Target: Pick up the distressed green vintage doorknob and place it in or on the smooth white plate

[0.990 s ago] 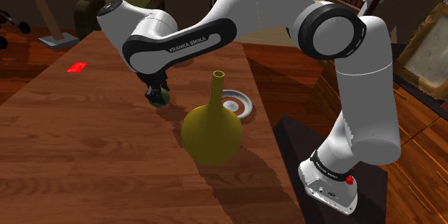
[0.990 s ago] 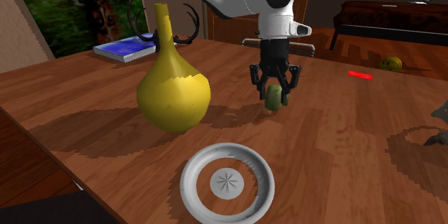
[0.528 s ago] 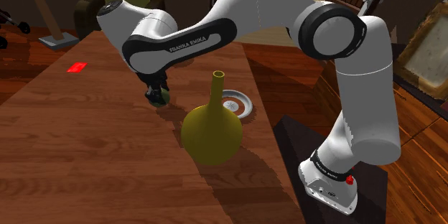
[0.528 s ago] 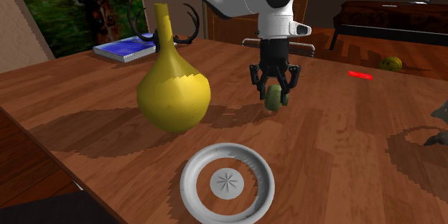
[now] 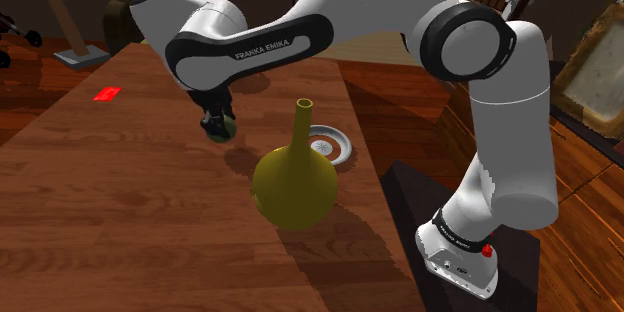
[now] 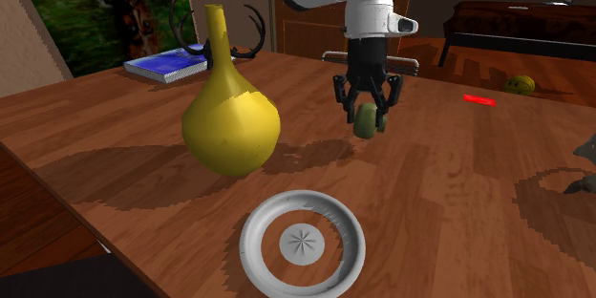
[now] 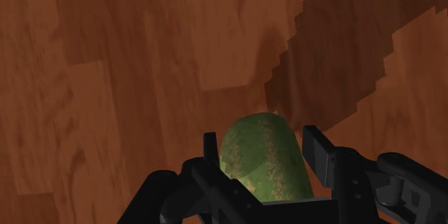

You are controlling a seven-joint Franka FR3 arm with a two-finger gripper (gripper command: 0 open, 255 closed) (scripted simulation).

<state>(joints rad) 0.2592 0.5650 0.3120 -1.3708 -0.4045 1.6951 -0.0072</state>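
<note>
The claw (image 6: 367,107) clasps the green doorknob (image 6: 366,124), seemingly clear of the table (image 6: 458,201), so it can travel to the white plate (image 6: 250,241) at seven o'clock in the second exterior view.

We see a brown wood-grain worktop (image 6: 458,181), a plank floor (image 5: 400,110), a dark cabinet (image 6: 516,19) and green foliage (image 6: 105,10) beyond.

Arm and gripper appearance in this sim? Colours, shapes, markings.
Arm: glossy white rounded links, dark rings at the joints, white FRANKA EMIKA lettering on a dark band, and a small red button near the base. Gripper: all black, with two fingers on angular linkages.
</note>
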